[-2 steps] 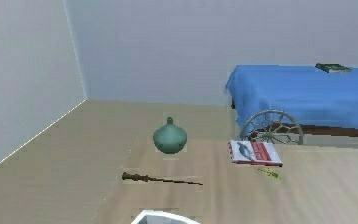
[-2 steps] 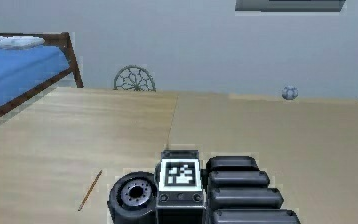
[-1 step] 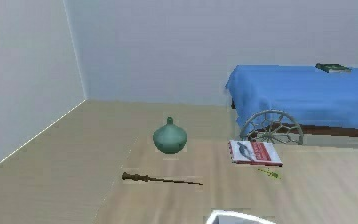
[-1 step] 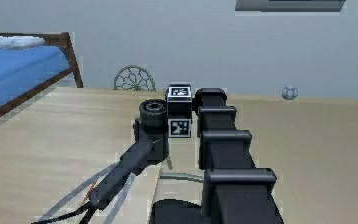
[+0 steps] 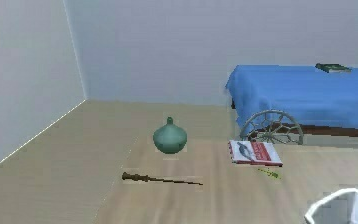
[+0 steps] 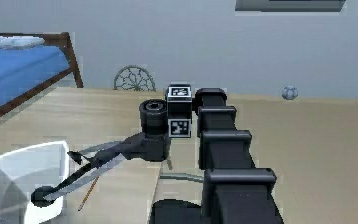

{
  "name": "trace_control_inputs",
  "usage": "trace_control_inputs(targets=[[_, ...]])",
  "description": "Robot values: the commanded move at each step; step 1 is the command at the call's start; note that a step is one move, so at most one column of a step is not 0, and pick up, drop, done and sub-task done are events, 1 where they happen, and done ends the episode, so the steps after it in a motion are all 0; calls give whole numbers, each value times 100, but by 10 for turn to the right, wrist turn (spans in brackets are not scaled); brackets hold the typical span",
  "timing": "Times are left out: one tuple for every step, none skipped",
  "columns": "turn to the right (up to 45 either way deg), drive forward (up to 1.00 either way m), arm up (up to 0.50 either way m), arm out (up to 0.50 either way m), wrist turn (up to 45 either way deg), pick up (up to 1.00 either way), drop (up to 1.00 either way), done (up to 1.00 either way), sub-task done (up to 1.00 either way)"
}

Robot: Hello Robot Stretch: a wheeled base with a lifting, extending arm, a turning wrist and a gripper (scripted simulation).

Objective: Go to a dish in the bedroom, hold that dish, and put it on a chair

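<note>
White container (image 6: 27,157) at the fingers (image 6: 105,152); cannot tell whether they hold anything

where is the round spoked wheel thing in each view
Forward view: the round grey spoked wheel stands on the floor right of the middle, in front of the blue-covered wooden bed, just above a red and white book.
Arm side view: the wheel sits upper left of the middle, by the far wall, right of the bed's post.
Shared landmark: the bed, forward view's right, arm side view's left.
</note>
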Motion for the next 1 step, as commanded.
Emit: trace_control_inputs(targets=[[0,0,0,0,450,0,0,0,0]])
